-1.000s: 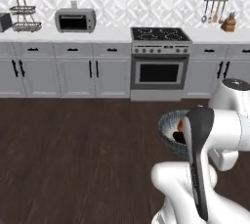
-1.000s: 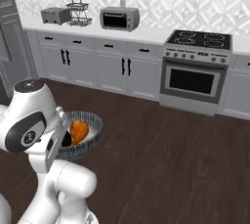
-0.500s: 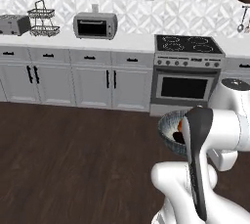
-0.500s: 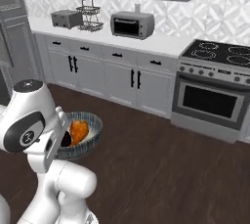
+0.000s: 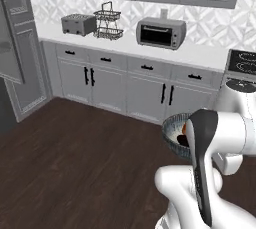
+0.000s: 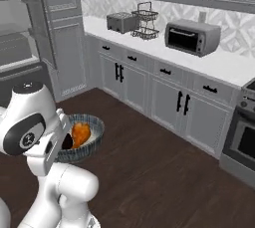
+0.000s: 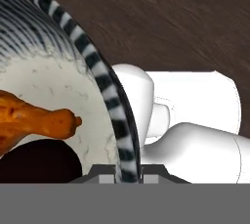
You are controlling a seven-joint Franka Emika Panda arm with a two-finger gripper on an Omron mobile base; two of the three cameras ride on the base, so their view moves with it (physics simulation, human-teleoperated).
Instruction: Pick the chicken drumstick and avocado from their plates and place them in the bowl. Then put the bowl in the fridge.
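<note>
My gripper (image 7: 128, 171) is shut on the thick rim of the grey speckled bowl (image 7: 105, 88), one fingertip on each side of the wall. The arm holds the bowl (image 6: 95, 125) above the dark wood floor, close in front of the robot's body. Inside lie the orange-brown chicken drumstick (image 7: 34, 123) and, beside it, the dark avocado (image 7: 39, 162). From the right base view the chicken drumstick (image 6: 80, 133) shows over the rim. The bowl (image 5: 171, 129) is partly hidden by the hand in the left base view. The fridge (image 6: 17, 55) stands open at the left, showing pale shelves. The plates are out of view.
A counter (image 5: 125, 45) with grey cabinets runs along the back wall, carrying a toaster (image 5: 78, 24), a wire rack (image 5: 109, 21) and a toaster oven (image 5: 160, 33). The stove (image 6: 241, 127) is at the right. A panelled door (image 5: 12, 28) stands at the left. Open floor (image 5: 75, 163) lies ahead.
The whole picture has swung: the camera turned left, so the stove slid off to the right and the fridge came into view. The bowl stays gripped in the same place relative to the robot.
</note>
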